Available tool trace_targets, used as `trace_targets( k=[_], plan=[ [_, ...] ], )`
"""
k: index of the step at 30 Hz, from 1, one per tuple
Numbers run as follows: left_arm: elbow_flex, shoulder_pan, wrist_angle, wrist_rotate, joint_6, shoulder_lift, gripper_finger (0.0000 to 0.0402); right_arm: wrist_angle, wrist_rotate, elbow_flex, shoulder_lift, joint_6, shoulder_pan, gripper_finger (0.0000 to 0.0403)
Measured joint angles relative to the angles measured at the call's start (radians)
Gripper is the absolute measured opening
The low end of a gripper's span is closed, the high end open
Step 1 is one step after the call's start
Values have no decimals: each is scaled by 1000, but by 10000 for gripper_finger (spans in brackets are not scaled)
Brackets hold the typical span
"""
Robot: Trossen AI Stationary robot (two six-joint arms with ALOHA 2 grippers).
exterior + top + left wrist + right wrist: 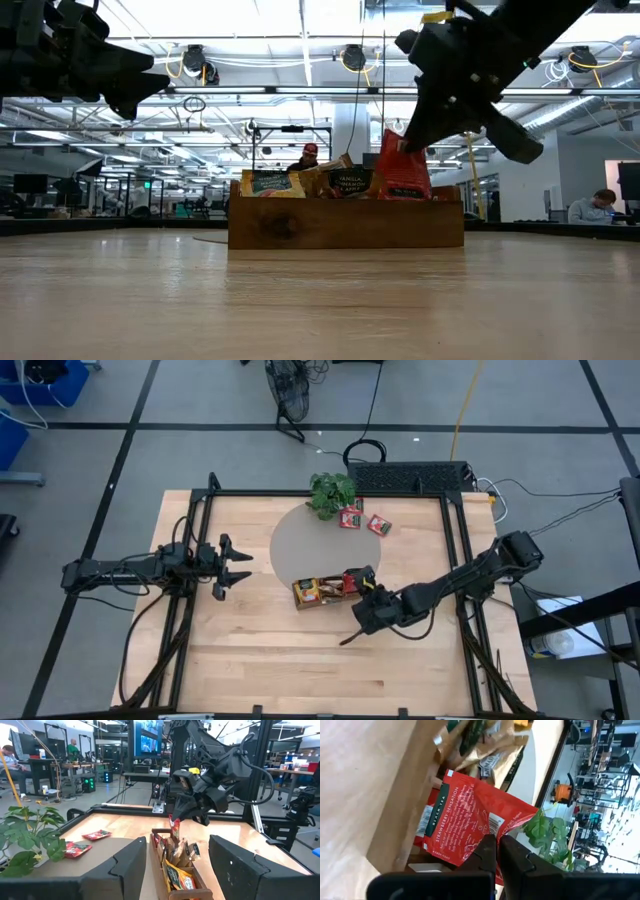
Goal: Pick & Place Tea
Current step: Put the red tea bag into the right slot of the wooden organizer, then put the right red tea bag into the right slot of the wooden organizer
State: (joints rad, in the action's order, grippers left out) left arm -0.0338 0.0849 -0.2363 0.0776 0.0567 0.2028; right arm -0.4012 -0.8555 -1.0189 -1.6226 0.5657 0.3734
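A small wooden tray [303, 601] stands at the table's middle, on the near edge of a round grey mat [295, 540]. Several tea packets stand upright in it. My right gripper [362, 582] hangs over the tray's right end, shut on a red tea packet [465, 815] whose lower part is down inside the tray [300, 225]. Three more red tea packets [350, 517] [379, 525] lie flat on the mat's far side. My left gripper [238, 565] waits open at the table's left, pointing level toward the tray. My right gripper pinches the red packet by its upper edge [487, 831] between its two fingers. The fingers [415, 128] slant down from the table's near right. The packet [403, 170] stands upright below them, its lower end behind the tray's wall; whether it rests on the tray's floor is hidden.
A leafy green potted plant [331, 492] stands at the mat's far edge, close to the three loose packets. A dark frame [455, 550] runs along the table's sides. Bare wood lies near of the tray.
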Motion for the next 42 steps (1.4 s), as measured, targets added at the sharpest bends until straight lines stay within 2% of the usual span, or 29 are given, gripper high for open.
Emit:
trace_targets(
  k=[13, 23, 36, 38, 42],
  plan=[
    [0, 0, 0, 0, 0, 0, 214, -16, 74, 3, -1, -31, -54, 0],
    [0, 0, 0, 0, 0, 0, 214, -39, 102, 4, -57, -31, -86, 2],
    [0, 0, 0, 0, 0, 0, 214, 18, 74, 4, -54, -34, -77, 87],
    [0, 0, 0, 0, 0, 0, 214, 26, 51, 4, -54, -47, -77, 104],
    [0, 0, 0, 0, 0, 0, 214, 25, -135, 4, -17, -86, -85, 128]
  ],
)
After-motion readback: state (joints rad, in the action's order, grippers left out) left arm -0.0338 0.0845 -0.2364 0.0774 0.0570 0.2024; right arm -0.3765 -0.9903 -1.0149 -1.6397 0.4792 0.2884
